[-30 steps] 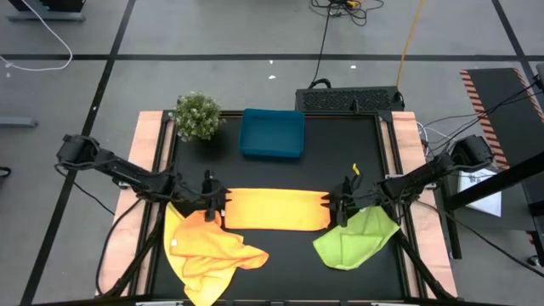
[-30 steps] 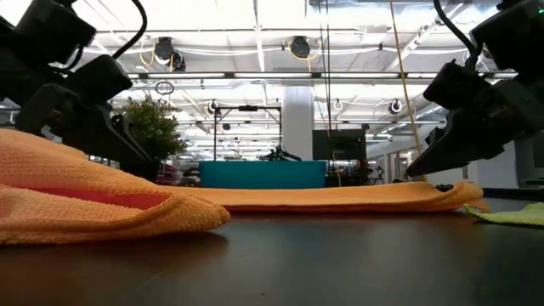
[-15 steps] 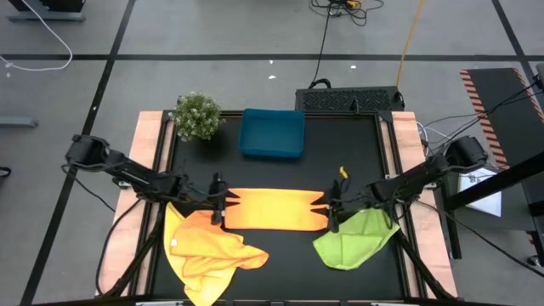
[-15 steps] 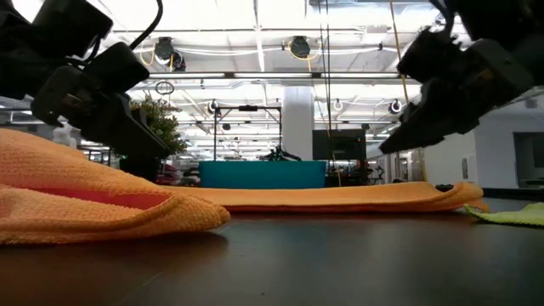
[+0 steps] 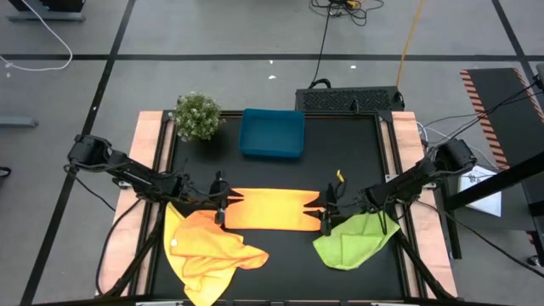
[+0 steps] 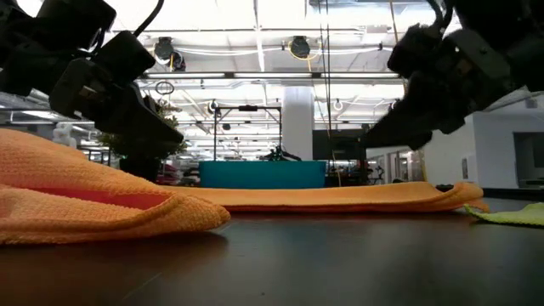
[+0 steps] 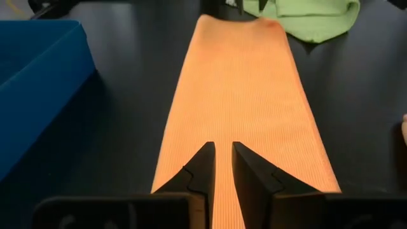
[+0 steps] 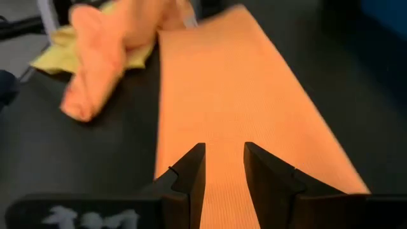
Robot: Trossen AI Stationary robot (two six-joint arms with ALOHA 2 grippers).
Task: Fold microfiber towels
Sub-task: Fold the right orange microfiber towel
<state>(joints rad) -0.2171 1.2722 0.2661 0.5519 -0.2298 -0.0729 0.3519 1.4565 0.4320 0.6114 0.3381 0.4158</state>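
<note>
orange towel [image 7: 245, 95]: finely ribbed matt cloth (soft nap) | table [image 5: 357, 140]: smooth black, faint sheen | tray [image 5: 272, 133]: smooth blue plastic

Blue rectangular tray [image 5: 272, 133] sits at the far edge of the black table [image 5: 357, 161], with a small bushy green plant [image 5: 197, 116] just beside it on the left. Past the table's far edge there's a black box-like unit [image 5: 348, 99] on the grey floor [image 5: 212, 42], cables [image 5: 327, 34] trailing off it, and a white cable [image 5: 38, 34] loops near the far left corner.
</note>
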